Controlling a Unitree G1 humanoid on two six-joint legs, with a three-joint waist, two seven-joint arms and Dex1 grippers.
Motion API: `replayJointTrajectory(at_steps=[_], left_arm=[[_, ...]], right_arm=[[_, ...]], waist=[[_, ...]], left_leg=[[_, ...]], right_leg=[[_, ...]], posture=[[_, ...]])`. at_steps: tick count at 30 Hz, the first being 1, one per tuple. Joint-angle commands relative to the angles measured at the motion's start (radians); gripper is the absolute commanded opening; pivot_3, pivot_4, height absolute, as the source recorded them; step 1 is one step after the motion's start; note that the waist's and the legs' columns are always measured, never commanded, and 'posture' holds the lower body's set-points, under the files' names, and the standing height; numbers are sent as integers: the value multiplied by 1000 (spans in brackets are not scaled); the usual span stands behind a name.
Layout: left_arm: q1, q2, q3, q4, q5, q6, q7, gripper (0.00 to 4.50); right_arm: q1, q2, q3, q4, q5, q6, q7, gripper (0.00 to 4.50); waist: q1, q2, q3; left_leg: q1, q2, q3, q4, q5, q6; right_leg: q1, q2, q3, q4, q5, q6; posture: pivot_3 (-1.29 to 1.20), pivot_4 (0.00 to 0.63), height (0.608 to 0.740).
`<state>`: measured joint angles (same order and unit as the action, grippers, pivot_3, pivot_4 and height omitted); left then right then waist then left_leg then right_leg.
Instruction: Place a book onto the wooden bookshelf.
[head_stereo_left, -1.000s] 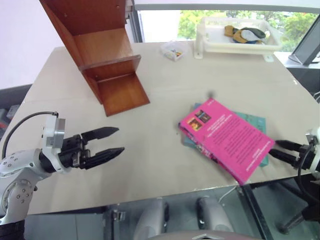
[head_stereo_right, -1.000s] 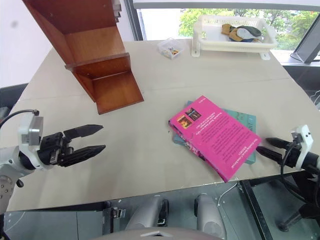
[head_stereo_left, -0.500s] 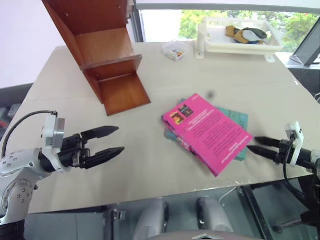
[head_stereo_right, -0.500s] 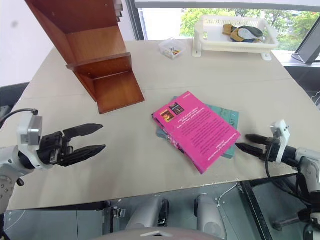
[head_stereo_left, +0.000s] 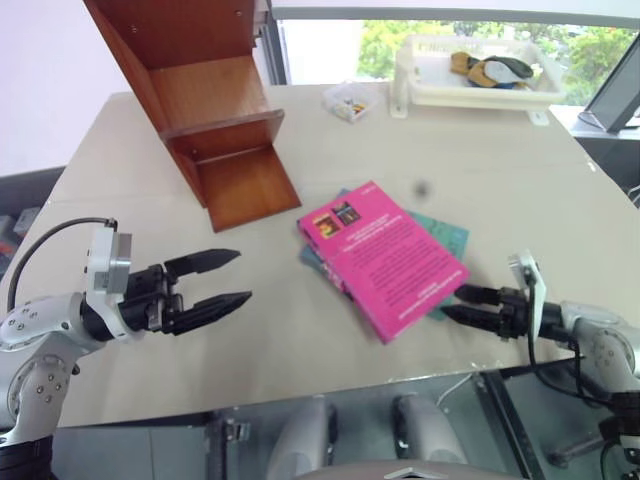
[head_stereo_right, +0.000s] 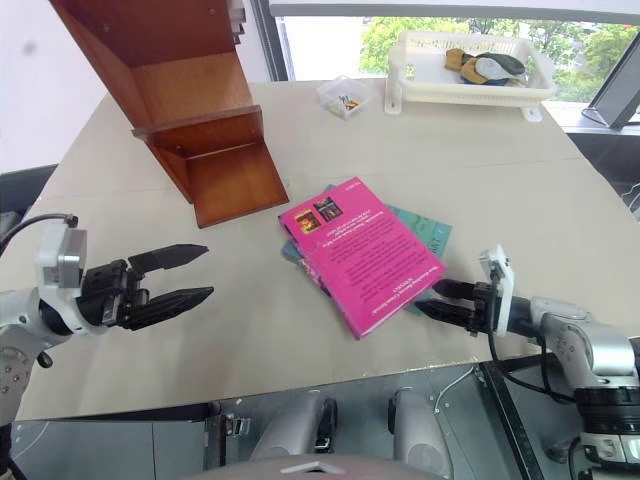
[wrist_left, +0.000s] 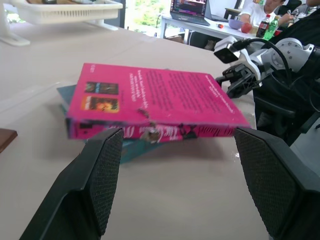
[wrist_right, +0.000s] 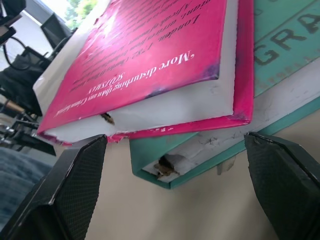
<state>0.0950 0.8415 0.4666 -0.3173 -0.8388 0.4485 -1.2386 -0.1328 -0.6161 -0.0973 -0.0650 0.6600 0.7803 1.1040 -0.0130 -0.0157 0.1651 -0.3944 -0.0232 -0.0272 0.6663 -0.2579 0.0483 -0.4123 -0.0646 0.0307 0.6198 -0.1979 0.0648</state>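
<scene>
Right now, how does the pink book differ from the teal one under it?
The pink book lies on top with its cover fully exposed; the teal book sits beneath, showing along two edges and a corner. The pink cover carries white text and small dark pictures near one corner; the teal one shows dark lettering. They lie slightly askew of each other. Both lie flat on the table and look similar in size.
</scene>
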Motion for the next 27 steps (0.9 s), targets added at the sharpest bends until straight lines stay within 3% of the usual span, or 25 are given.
replayJointTrajectory(at_steps=[1, 10, 17, 21, 27], left_arm=[[-12, 1, 5, -11, -2, -11, 0, 3757], [9, -61, -14, -44, -100, 96, 82, 3757], [49, -155, -107, -128, -221, 279, 289, 3757], [39, -234, -96, -77, -386, 388, 442, 3757], [20, -317, -150, -1, -561, 526, 685, 3757]], right_arm=[[9, 13, 24, -33, 4, 3, -20, 4500], [122, -130, -115, 21, 2, -133, 97, 4500], [269, -280, -314, 50, 1, -275, 225, 4500], [312, -349, -472, 26, 45, -297, 288, 4500], [286, -382, -542, -33, 57, -314, 283, 4500]], waist=[[0, 0, 0], [12, 0, 0], [16, 1, 0], [17, 3, -1], [18, 2, -2]], left_leg=[[0, 0, 0, 0, 0, 0], [-2, -2, -1, 0, 0, 0], [-2, -1, -1, 0, 0, 0], [-1, -1, -1, 1, 0, 0], [-1, 0, -1, 1, 0, 0]], right_leg=[[0, 0, 0, 0, 0, 0], [0, -2, -2, -2, 0, 0], [0, -4, -2, -1, 0, 0], [0, -4, -1, -1, 0, 0], [1, 0, -1, 0, 0, 1]], posture=[[0, 150, 740], [0, 150, 740], [0, 150, 740], [0, 150, 740], [0, 150, 740]])
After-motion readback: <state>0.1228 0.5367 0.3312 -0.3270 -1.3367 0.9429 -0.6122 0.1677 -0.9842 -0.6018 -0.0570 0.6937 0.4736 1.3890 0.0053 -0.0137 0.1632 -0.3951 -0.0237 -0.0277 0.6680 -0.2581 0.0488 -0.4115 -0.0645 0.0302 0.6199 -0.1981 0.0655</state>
